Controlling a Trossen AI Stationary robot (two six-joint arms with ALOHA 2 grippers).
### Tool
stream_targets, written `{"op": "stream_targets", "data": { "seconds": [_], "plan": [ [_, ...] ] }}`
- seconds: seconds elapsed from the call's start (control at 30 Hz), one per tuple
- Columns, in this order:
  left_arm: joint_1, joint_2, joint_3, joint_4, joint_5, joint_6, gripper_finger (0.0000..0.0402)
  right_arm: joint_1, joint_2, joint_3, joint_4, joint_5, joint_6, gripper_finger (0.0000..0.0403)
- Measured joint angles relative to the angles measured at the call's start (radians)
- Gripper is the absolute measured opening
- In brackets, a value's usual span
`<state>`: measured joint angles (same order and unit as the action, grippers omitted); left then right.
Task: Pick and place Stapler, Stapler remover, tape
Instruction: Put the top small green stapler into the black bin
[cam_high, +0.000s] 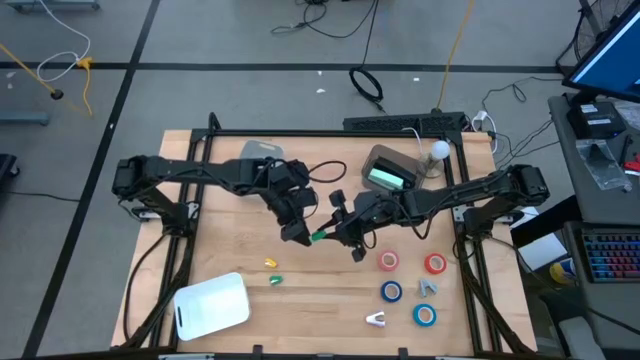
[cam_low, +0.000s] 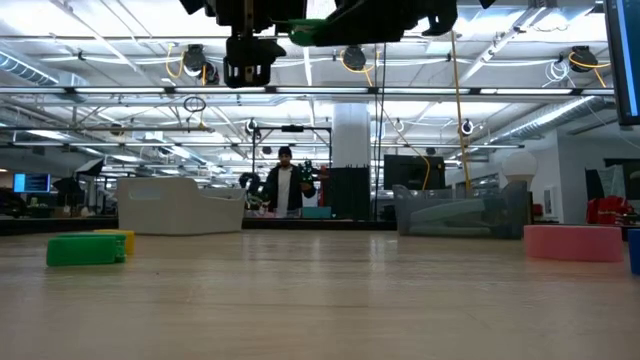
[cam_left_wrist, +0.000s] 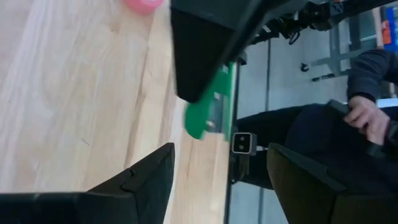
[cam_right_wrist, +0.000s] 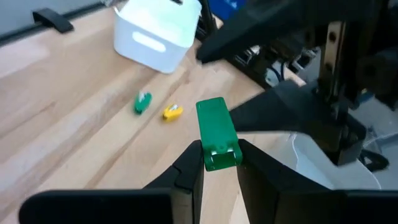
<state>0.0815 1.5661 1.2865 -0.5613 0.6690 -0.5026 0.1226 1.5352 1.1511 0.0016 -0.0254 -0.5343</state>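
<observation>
A small green stapler (cam_right_wrist: 216, 134) hangs above the middle of the table with my right gripper (cam_right_wrist: 217, 157) shut on it; in the high view the stapler (cam_high: 318, 237) shows between the two arms. My left gripper (cam_left_wrist: 221, 149) faces it from the table's left, open, its fingers apart from the stapler (cam_left_wrist: 208, 112). Two red tape rolls (cam_high: 389, 261) (cam_high: 435, 264) and two blue ones (cam_high: 391, 291) (cam_high: 425, 315) lie flat at the near right. A yellow staple remover (cam_high: 270, 263) and a green one (cam_high: 275, 280) lie near the middle. My right gripper pinches the stapler's near end (cam_right_wrist: 221, 158) between its two fingers, which lie on its two long sides. The fingers come from the table's right, slanting a little down. The stapler sticks out ahead of the fingertips, lifted clear of the table.
A white bin (cam_high: 212, 305) stands at the near left corner, a grey bin (cam_high: 390, 170) at the far right, a clear one (cam_high: 262, 152) at the far left. Two small pale objects (cam_high: 376, 319) (cam_high: 428, 287) lie among the tape rolls. A person (cam_low: 285, 185) stands beyond the table.
</observation>
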Motion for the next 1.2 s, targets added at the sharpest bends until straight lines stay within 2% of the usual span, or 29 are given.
{"op": "stream_targets", "data": {
  "seconds": [0.2,0.37,0.57,0.83,1.2],
  "plan": [
    [0.035,0.000,0.000,-0.057,0.039,0.002,0.0255,-0.003,0.000,0.000,-0.055,0.041,0.000,0.0070],
    [0.067,0.000,0.000,-0.151,0.033,0.058,0.0255,-0.012,0.000,0.000,-0.131,0.139,0.000,0.0070],
    [0.078,0.000,0.000,-0.208,-0.076,0.108,0.0255,-0.063,-0.011,0.000,-0.274,0.263,0.077,0.0070],
    [0.078,0.000,0.000,-0.207,-0.104,0.154,0.0255,-0.211,-0.010,0.000,-0.436,0.266,0.203,0.0070],
    [0.078,0.000,0.000,-0.229,-0.150,0.195,0.0255,-0.435,-0.048,-0.002,-0.595,0.265,0.233,0.0070]
  ]
}}
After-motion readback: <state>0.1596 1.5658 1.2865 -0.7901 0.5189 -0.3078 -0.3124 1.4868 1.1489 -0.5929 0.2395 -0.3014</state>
